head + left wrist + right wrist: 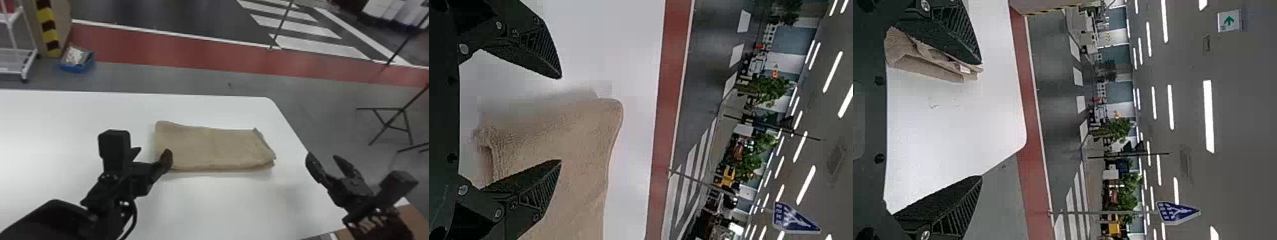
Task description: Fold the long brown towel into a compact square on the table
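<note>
Resting near left fingers (166, 159), the towel (210, 148) clears the right fingers (314, 166).

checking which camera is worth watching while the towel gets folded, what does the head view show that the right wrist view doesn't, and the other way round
Head view: the left gripper, open by the towel's left end, and a blue bin on the floor.

Right wrist view: ceiling lights, a green sign and a blue sign.

Both: the folded towel, the white table, the open right gripper and the red floor strip.
</note>
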